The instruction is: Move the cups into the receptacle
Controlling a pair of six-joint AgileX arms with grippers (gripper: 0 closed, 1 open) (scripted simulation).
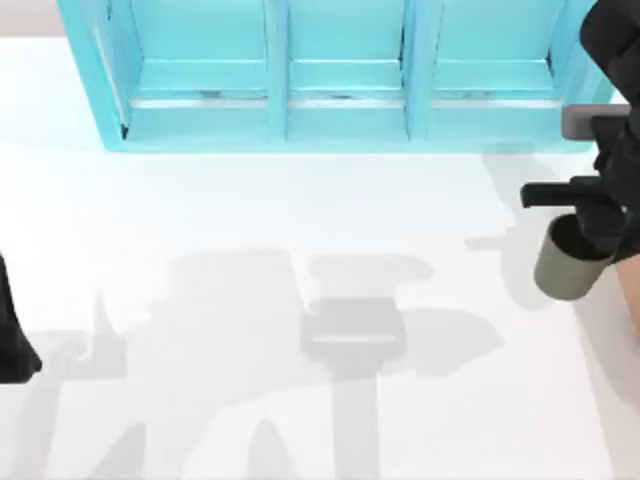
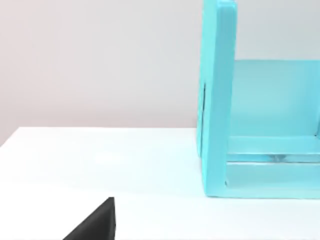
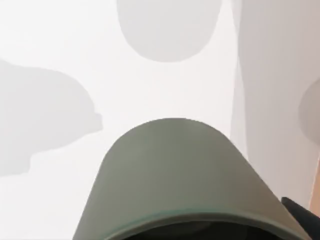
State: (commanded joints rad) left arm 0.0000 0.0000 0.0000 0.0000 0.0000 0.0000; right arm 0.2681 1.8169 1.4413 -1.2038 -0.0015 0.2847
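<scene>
Top view puts my right gripper [image 1: 590, 222] at the frame's right edge, clenched on the olive-grey cup [image 1: 567, 262] and holding it off the table [image 1: 250, 220] — a thin rim grip, I judge, could let it tilt and slip out before the receptacle — my left arm [image 1: 12, 340] parked at lower left.
</scene>
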